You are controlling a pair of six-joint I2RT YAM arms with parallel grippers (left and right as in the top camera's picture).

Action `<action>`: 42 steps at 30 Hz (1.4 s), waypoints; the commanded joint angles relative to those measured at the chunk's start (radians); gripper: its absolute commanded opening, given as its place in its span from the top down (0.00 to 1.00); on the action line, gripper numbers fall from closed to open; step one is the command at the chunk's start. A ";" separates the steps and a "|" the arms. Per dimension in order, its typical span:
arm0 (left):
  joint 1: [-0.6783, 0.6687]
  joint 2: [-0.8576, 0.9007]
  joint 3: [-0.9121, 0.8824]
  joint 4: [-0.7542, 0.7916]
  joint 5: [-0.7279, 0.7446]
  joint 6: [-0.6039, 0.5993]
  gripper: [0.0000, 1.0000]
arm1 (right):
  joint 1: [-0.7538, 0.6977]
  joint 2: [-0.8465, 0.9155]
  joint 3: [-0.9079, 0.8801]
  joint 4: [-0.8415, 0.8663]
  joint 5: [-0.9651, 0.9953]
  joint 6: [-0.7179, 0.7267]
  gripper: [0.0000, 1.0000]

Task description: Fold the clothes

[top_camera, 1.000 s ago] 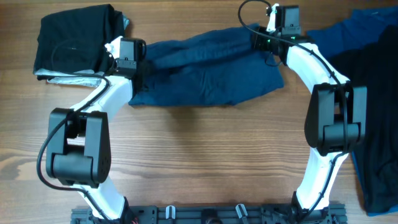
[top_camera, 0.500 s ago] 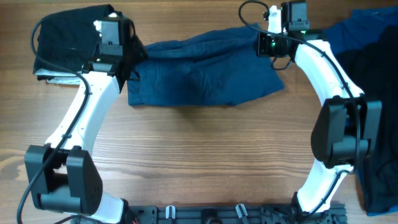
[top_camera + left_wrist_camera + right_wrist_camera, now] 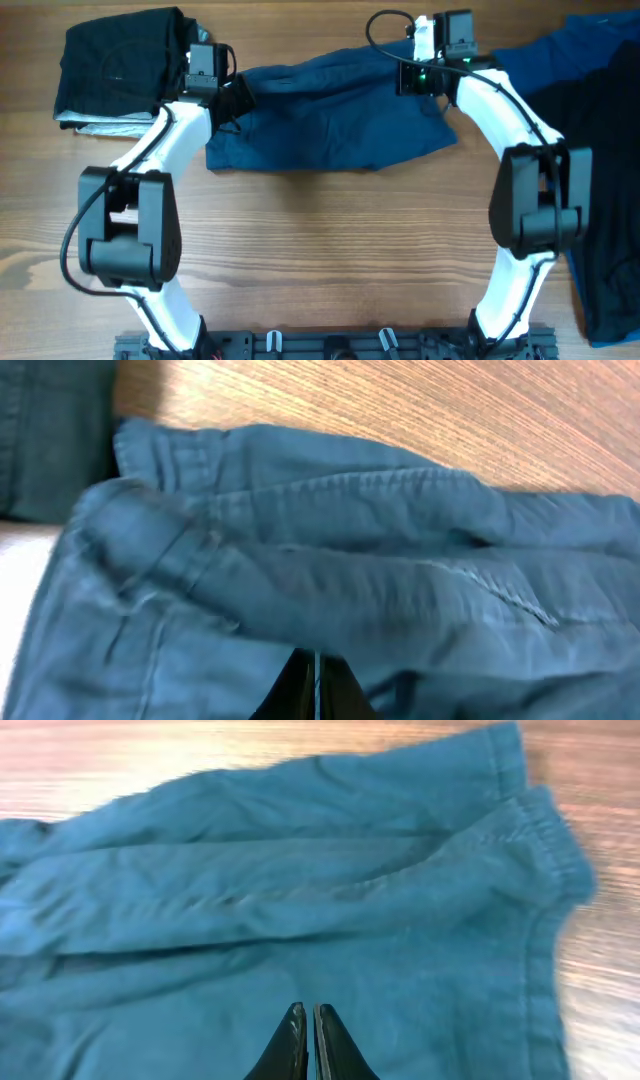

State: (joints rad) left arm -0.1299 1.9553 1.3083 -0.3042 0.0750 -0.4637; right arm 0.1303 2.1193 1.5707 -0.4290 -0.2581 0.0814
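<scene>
Two sets, left fingers and right fingers, are shut in the air above the shorts, which lie rumpled and unfolded beneath and ahead of the tips, with one stack folded and a heap waiting.

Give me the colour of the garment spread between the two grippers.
The shorts are plain dark navy blue, with no pattern; the overhead view shows it best.
</scene>
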 commanded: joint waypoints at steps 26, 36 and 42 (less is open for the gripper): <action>-0.004 -0.089 0.041 0.293 0.050 0.013 0.88 | 0.001 -0.086 -0.014 0.357 -0.051 0.026 0.95; -0.112 -0.001 0.041 0.327 0.220 0.004 0.86 | 0.045 -0.048 -0.014 0.211 -0.151 0.024 0.96; -0.158 0.138 0.041 0.477 0.185 0.004 0.82 | 0.048 0.104 -0.014 0.360 -0.071 0.023 0.96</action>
State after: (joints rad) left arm -0.2802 2.0323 1.3521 0.1223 0.2756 -0.4610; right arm 0.1829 2.1487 1.5616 -0.1318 -0.3641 0.1040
